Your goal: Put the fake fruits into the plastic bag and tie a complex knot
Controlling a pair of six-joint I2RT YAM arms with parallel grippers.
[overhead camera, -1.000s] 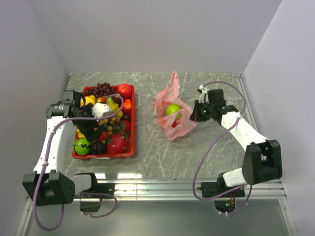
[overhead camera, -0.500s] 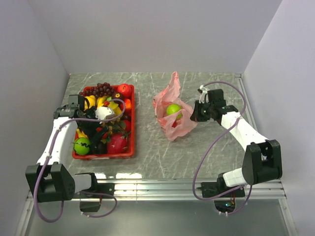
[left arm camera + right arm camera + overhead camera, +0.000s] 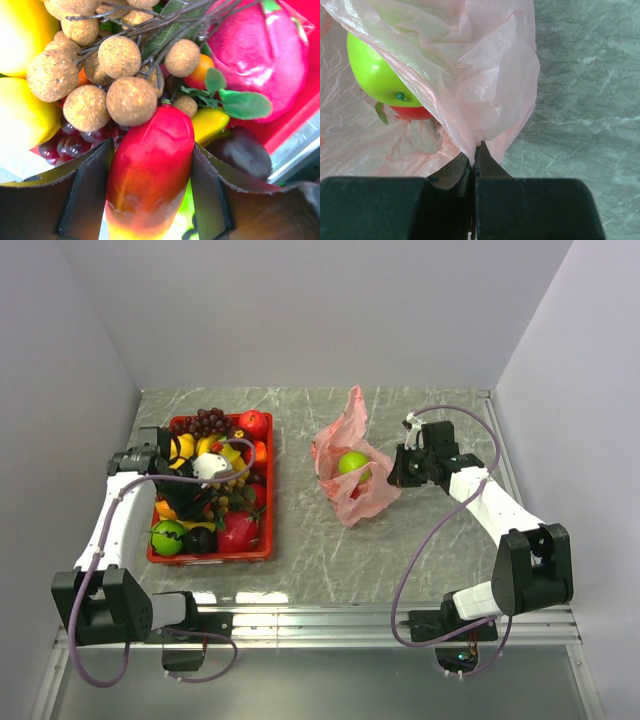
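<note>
Between the fingers of the left gripper [image 3: 151, 147], holds a red-yellow mango [image 3: 147, 180], pressed from both sides. Just ahead of the fingertips, meets tan berries [image 3: 120, 75], with the pink dragon fruit [image 3: 265, 65] ahead to the right. At the right gripper [image 3: 475, 150], pinches tight the plastic bag [image 3: 490, 75] edge; ahead-left, inside the film, shows a green apple [image 3: 372, 70] over a red fruit [image 3: 410, 113].

1. Type of place: a robot test cell in a lab.
2. Plain pale walls [image 3: 300, 310] close the space ahead of the left arm [image 3: 105, 530] and right arm [image 3: 487, 502], and on their outer sides.
3. Both arm bases mount on a metal rail [image 3: 330, 618] at the near edge of the table [image 3: 330, 540].
4. Purple cables [image 3: 400, 585] loop loose beside each arm.
5. Fake fruits [image 3: 238, 532] fill a red tray [image 3: 215, 558] beneath the left arm's wrist.
</note>
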